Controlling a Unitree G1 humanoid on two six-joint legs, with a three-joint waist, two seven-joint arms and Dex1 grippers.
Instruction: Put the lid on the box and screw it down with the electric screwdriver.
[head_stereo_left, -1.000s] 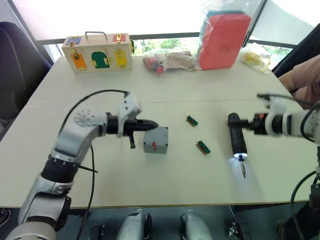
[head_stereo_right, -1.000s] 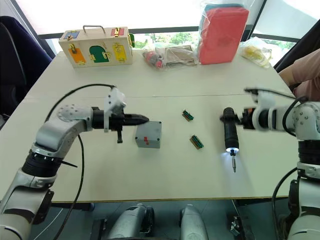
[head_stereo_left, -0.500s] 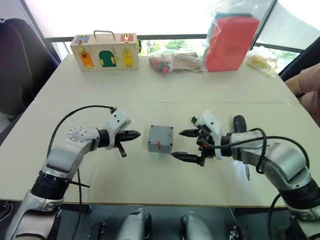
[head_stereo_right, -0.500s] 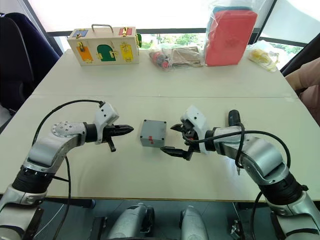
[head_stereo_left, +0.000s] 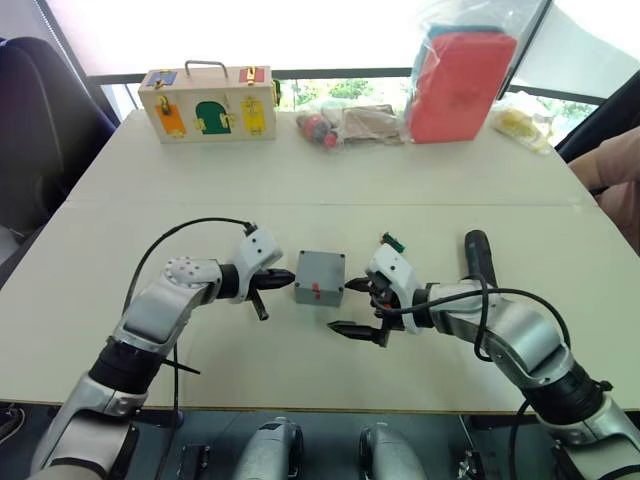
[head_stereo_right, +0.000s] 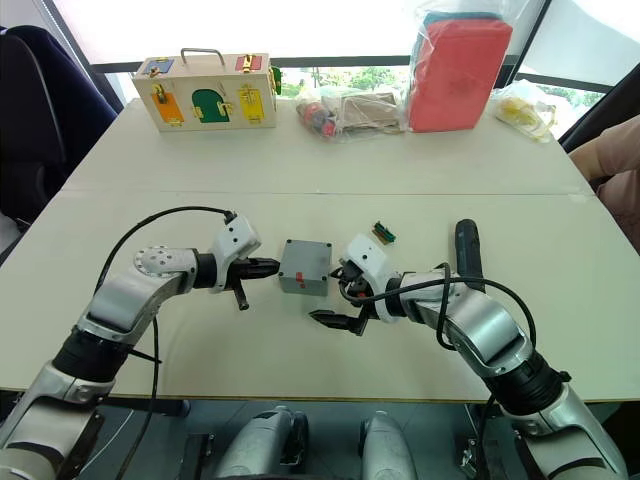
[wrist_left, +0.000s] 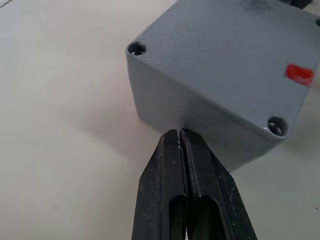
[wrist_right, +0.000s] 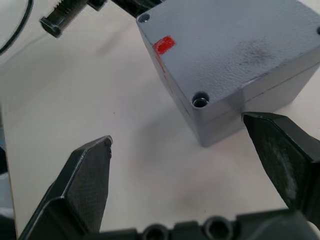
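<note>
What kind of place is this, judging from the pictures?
Probably a robot test or training room, not a home: a plain table by a bright window holds a wooden case with coloured doors, a bagged red box, and a grey box with an electric screwdriver.

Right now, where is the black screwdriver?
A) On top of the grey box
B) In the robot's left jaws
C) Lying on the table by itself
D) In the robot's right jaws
C: the screwdriver lies on the table, apart from the open right gripper near the grey box.
</note>
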